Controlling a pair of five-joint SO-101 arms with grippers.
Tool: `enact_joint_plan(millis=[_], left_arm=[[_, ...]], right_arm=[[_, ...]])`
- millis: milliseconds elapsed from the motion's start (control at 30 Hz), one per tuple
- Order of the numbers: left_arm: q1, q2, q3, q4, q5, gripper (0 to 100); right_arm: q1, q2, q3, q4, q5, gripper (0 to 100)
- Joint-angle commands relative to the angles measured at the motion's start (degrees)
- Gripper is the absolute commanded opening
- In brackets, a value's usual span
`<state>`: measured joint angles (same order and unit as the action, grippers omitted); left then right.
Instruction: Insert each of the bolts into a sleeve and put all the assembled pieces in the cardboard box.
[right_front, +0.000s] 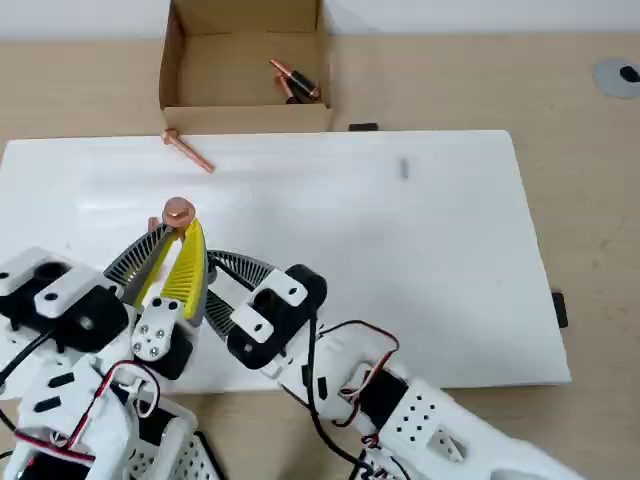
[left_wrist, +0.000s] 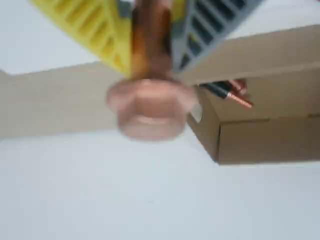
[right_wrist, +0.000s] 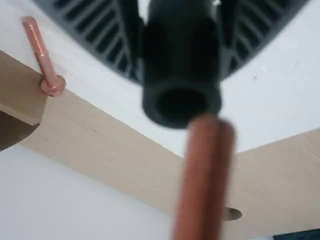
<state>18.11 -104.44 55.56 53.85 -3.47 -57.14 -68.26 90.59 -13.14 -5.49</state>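
My left gripper (right_front: 172, 238) (left_wrist: 150, 35), with one yellow and one grey finger, is shut on a copper bolt (right_front: 178, 212) (left_wrist: 150, 100), head pointing away from the arm. My right gripper (right_wrist: 181, 40) is shut on a black sleeve (right_wrist: 181, 70). The held bolt's shaft (right_wrist: 202, 175) meets the sleeve's open mouth; I cannot tell if it is inside. A loose bolt (right_front: 187, 150) (right_wrist: 42, 55) lies on the white mat in front of the cardboard box (right_front: 245, 118) (left_wrist: 260, 135). Assembled pieces (right_front: 295, 82) (left_wrist: 230, 92) lie inside the box.
The white mat (right_front: 400, 250) covers most of the wooden table. Both arms crowd its near left corner. A grey disc (right_front: 615, 75) sits at the far right, and small black tabs (right_front: 363, 127) (right_front: 560, 308) mark the mat's edges.
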Motion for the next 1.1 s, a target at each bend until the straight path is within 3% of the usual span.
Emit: enact_joint_plan(millis=[0, 733, 1067], left_arm=[[0.2, -0.3, -2.9, -1.7, -0.5, 1], [0.1, -0.3, -2.9, -1.8, -1.8, 1], [0.0, -0.2, 1.1, -8.9, -1.8, 1]], right_arm=[[0.8, -1.5, -4.5, -1.8, 0.4, 0.9], [2.2, -1.1, -7.3, -1.5, 0.2, 0.9], [2.2, -1.1, -7.3, -1.5, 0.1, 0.9]])
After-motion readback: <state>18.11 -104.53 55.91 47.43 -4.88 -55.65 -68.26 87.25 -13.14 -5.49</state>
